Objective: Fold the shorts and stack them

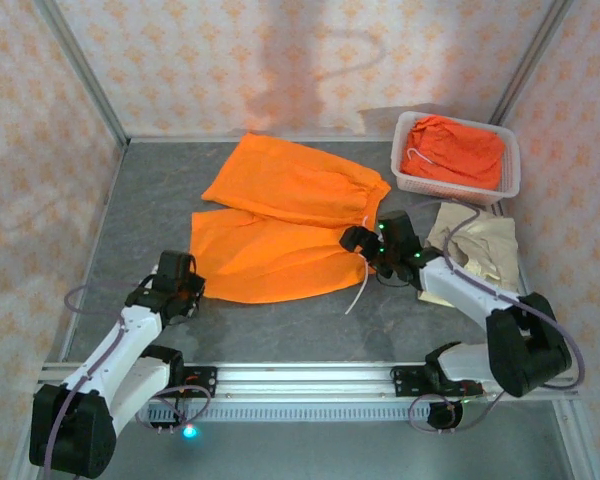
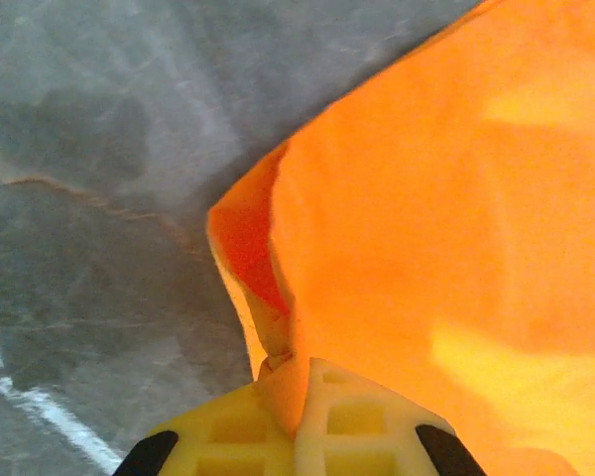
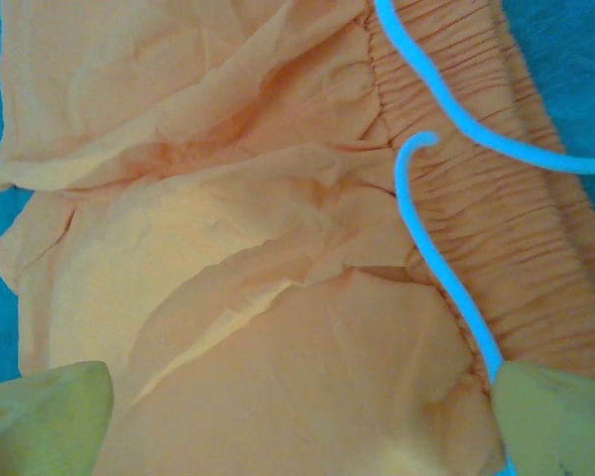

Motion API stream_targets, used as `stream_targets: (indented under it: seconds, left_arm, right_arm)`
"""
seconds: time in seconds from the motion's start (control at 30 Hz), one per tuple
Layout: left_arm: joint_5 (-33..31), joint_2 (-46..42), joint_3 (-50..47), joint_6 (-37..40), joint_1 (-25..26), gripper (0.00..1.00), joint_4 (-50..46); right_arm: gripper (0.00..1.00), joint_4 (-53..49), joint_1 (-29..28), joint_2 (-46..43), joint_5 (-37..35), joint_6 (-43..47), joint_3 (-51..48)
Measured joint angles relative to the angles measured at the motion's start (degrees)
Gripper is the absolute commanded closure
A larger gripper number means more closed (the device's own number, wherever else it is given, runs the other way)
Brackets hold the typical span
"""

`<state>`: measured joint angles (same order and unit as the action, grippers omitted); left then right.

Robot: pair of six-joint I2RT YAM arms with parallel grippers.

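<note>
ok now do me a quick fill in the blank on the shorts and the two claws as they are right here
1. The left claw is ____ (open/shut) on a leg corner of the spread orange shorts.
2. The right claw hangs over their gathered waistband with its jaws ____ (open/shut).
3. The white mesh basket holds a bunched pair of shorts coloured ____.

Missing words: shut; open; orange.

A white mesh basket (image 1: 450,188) sits far right on the grey table (image 1: 150,210), seemingly touching the wall (image 1: 280,60).
</note>
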<state>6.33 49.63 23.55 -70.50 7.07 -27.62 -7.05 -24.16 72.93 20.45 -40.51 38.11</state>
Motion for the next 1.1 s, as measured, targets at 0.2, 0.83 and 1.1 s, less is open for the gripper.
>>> stream_targets:
  seconds: [0.2, 0.83, 1.1]
  left_arm:
    - [0.04, 0.04, 0.83, 1.03, 0.0, 1.0, 0.04]
    - [0.04, 0.7, 0.68, 2.49, 0.0, 1.0, 0.09]
    - [0.02, 0.81, 0.61, 3.17, 0.0, 1.0, 0.26]
  right_arm:
    - [0.22, -3.54, 0.98, -3.06, -2.67, -3.21, -2.14]
    - [0.55, -2.05, 2.99, 4.31, -4.2, -9.9, -5.01]
    - [0.82, -0.11, 3.02, 7.1, -4.92, -10.21, -4.98]
